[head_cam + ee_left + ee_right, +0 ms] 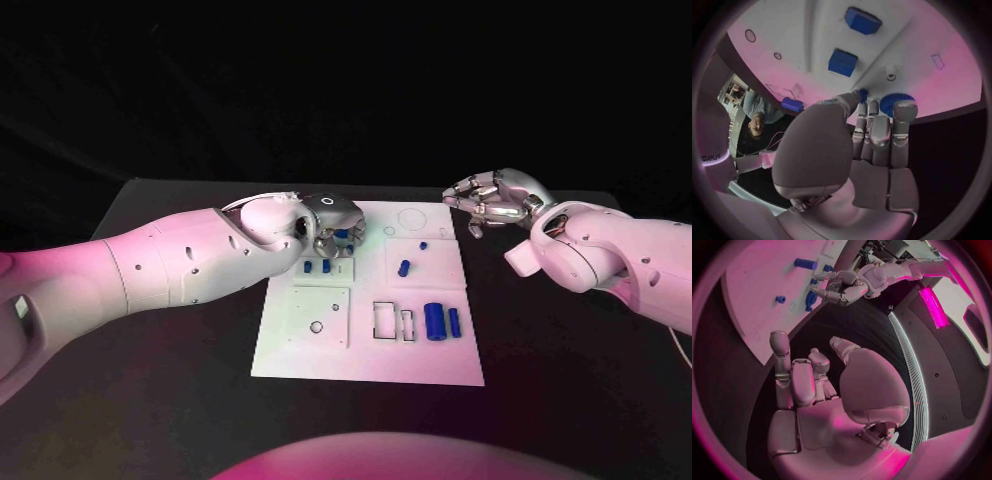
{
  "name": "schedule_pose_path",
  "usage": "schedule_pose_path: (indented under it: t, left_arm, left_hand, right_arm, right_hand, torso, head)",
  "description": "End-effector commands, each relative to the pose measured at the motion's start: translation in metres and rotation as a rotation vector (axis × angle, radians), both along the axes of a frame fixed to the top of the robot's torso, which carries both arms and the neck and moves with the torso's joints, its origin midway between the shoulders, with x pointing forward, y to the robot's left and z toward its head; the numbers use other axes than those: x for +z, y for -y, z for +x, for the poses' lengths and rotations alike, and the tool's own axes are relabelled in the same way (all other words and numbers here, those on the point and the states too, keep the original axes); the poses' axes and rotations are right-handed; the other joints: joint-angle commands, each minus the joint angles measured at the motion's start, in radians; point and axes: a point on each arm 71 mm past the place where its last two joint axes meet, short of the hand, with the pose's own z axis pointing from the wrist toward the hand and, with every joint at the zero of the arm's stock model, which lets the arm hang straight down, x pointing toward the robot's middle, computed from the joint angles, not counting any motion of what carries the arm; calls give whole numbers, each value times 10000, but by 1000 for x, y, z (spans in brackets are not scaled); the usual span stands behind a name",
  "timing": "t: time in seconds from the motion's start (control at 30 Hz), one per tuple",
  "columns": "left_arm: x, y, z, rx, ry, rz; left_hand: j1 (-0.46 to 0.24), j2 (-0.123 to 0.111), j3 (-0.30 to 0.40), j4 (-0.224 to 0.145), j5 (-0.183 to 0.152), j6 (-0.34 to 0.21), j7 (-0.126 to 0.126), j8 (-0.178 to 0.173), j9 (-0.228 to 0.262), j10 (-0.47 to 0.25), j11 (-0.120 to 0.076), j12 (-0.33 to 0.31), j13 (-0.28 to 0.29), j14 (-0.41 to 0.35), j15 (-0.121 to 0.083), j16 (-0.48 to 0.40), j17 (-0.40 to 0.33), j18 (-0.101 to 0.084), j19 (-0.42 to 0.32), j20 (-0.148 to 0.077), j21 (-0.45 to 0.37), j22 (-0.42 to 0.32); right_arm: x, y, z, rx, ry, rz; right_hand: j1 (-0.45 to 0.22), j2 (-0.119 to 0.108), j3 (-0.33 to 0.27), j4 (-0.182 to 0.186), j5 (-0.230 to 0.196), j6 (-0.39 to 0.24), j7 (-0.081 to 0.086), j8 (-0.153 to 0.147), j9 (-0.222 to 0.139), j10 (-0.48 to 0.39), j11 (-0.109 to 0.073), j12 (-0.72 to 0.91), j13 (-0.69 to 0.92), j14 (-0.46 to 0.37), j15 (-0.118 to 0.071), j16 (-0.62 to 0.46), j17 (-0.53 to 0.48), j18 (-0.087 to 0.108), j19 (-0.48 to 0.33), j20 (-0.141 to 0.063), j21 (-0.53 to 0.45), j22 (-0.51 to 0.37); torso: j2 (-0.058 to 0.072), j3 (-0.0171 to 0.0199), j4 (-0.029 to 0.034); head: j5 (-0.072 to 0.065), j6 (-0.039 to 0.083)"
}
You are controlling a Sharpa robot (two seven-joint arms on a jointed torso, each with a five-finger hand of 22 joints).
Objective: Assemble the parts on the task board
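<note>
The white task board (433,362) lies in the middle of the table. My left hand (335,232) hovers low over its far left part, and its thumb and fingertips (873,107) close round a round, ridged blue part (895,101). Just nearer me on the board lie two blue blocks (309,267) (326,266), also seen as blocks (842,62) (862,20). Small blue pegs (405,267) (424,244) sit mid-board. Two blue cylinders (434,323) (454,321) lie near the right edge. My right hand (495,200) hangs off the board's far right corner, fingers loosely bent, holding nothing.
Two rectangular recesses (387,320) (408,325) sit beside the cylinders. A square panel with small holes (317,318) takes up the board's near left. Black table (577,350) surrounds the board on all sides.
</note>
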Motion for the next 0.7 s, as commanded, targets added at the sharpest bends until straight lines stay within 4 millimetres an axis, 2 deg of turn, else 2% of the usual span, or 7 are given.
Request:
schedule_pose_path:
  t: [0.03,0.37,0.57,0.7]
  left_arm:
    - [-3,1,0,94,-223,378]
    - [-4,2,0,144,-333,509]
    - [-4,4,0,-51,-352,452]
    - [-3,5,-1,-147,-329,345]
  left_hand:
    - [17,-92,103,-15,15,44,53,-67,-2,124,-18,-68,-9,-3,21,8,-9,-33,-66,2,-10,16]
    - [-40,-90,361,-210,14,136,107,-95,37,580,-69,72,95,0,-9,80,-28,-45,-79,-11,123,142]
    - [-32,-6,598,-526,7,398,85,-30,118,1063,-254,254,266,53,-154,171,17,-81,9,-118,379,384]
    - [-124,29,655,-592,8,527,69,-1,156,1223,-314,233,312,94,-204,205,42,-104,68,-173,495,493]
  right_arm:
    - [0,-2,-1,224,-28,64]
    - [-1,-3,-1,246,-47,106]
    - [-1,-4,0,260,-48,117]
    - [-1,-4,0,268,-48,121]
  right_hand:
    - [72,47,18,26,35,-53,-7,24,-12,31,-1,15,1,-13,-4,-34,0,57,1,-1,9,4]
    - [18,79,11,96,11,-56,-4,31,-15,46,2,8,-12,-3,-2,-56,-9,62,3,-1,-40,-27]
    - [7,91,11,112,7,-58,-4,32,-16,54,3,12,-7,-4,-2,-66,-22,60,8,-1,-42,-26]
    - [-1,100,12,125,4,-58,-4,33,-17,54,3,10,-11,-1,-2,-67,-18,62,7,-1,-53,-33]
  torso:
    - [-13,-1,9]
    - [-14,-5,7]
    - [-9,-3,3]
    - [-8,-4,0]
  head:
    - [-4,-29]
    - [2,-39]
    - [8,-44]
    - [11,-42]
